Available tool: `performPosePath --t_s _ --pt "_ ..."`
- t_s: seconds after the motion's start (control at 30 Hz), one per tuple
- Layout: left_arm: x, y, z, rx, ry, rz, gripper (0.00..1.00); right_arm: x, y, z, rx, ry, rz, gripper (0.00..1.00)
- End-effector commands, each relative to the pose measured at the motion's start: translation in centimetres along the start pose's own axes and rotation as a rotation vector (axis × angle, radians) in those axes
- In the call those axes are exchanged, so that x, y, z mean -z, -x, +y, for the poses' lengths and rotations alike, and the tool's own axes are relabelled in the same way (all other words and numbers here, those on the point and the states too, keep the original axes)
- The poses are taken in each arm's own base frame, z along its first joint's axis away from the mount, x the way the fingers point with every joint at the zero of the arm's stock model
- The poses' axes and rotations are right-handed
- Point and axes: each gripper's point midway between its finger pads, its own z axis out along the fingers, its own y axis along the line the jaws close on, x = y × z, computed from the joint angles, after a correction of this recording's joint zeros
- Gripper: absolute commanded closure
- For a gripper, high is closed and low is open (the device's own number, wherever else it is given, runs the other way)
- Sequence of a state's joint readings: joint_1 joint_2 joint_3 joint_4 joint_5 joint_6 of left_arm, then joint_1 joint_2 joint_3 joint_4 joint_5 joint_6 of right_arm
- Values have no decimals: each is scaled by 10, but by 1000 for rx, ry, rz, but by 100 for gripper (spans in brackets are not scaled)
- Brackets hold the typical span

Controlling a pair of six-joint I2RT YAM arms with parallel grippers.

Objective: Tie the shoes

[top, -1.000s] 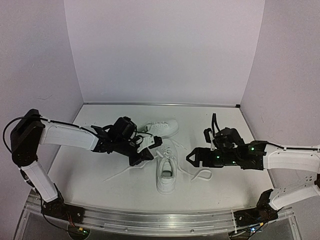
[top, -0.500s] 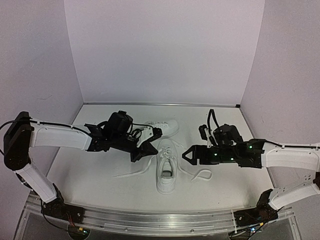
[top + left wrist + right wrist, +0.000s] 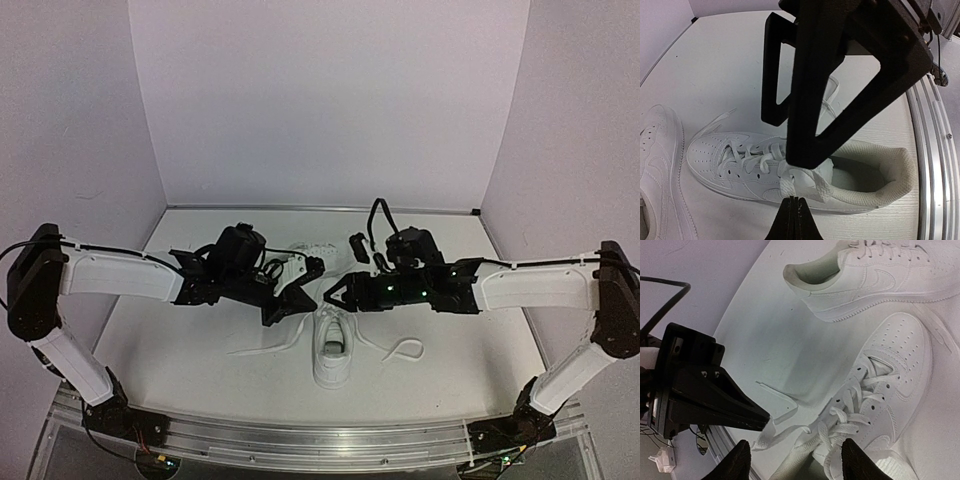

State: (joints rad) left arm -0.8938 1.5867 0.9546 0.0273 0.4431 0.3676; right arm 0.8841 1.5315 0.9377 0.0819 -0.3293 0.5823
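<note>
**A:** What is different from half a second ago?

**B:** The right gripper (image 3: 797, 450) has travelled to the left. Before, it stood at the right of the near shoe (image 3: 332, 350). Now it hangs above the laced part of this shoe, close to the left gripper (image 3: 795, 217). The left gripper has hardly moved.

**A:** And how do the arms stand?

**B:** The right arm (image 3: 530, 285) stretches almost level from the right side of the near shoe. The left arm (image 3: 120, 275) reaches in from the left side of it, with its fingers pointing down toward the shoe.

**A:** What do the grippers hold?

**B:** The right one has its fingers wide apart and holds nothing; the near shoe's lacing shows between them. The left one has its fingers pressed together on a lace (image 3: 805, 184) of the near shoe, drawn up from the eyelets.

**A:** Where are the shoes?

**B:** The near shoe stands on the table (image 3: 450, 370), heel toward the arm bases. The far shoe (image 3: 875, 280) lies crosswise just beyond its toe, a little apart. Loose lace ends rest on the table at both sides of the near shoe.
</note>
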Motion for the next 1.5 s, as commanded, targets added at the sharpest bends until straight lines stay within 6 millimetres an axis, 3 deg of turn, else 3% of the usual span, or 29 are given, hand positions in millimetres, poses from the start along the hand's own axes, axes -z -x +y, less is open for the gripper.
performPosePath --t_s 0.0,0.4,0.67,0.73,0.83,1.07,1.47 --pt "6 18 0 -35 9 -53 100 -4 19 27 34 102 -35 47" --pt "8 20 4 -40 34 -57 100 -14 9 31 32 129 8 64" --pt "11 18 3 -37 42 -54 100 -7 17 41 48 156 -17 99" --pt "11 18 6 -25 57 -51 98 -1 21 44 55 158 -36 100" --pt "13 21 7 -25 65 -68 84 7 28 48 69 160 -64 100" --pt "11 25 9 -37 66 -63 64 17 32 52 87 160 -87 100" --pt "12 44 18 -87 72 -93 63 22 33 56 110 172 -86 100"
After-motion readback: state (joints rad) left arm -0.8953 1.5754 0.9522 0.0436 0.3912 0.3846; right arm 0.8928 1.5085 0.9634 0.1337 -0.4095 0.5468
